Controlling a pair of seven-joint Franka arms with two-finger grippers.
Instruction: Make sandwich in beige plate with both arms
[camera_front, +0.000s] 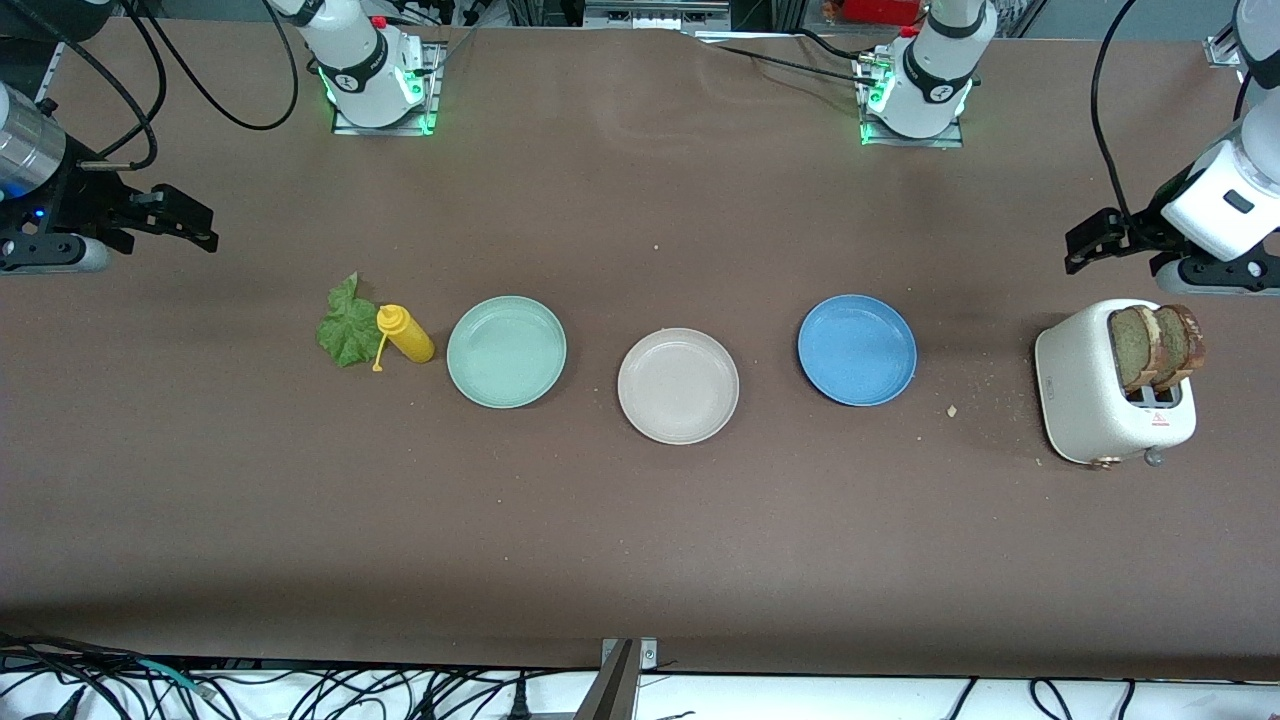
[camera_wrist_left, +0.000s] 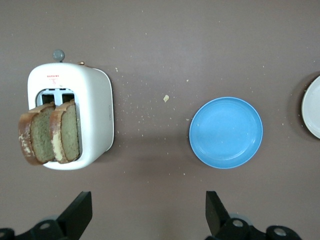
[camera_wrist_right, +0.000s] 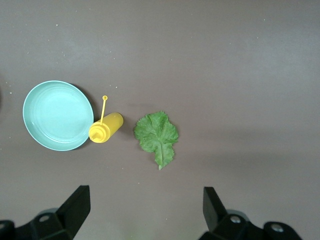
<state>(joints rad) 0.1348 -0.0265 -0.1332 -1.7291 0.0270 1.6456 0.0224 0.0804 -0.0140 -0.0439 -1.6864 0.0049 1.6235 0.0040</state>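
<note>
Flanking beige plate, green plate, blue plate

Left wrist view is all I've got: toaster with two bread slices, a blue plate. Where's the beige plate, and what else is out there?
Observer: The beige plate sits bare at mid-table, between the blue plate and a mint-green plate, a little nearer the front camera than both.
Operator: Any lettuce?
Observer: One lettuce leaf lies flat on the table toward the right arm's end, beside a yellow squeeze bottle lying on its side.
Operator: And the right end effector?
Observer: The right end effector hangs open over the table near the leaf, holding nothing.
Operator: Mine?
Observer: The left end effector is open too, near the toaster; both bread slices stand in its slots.
</note>
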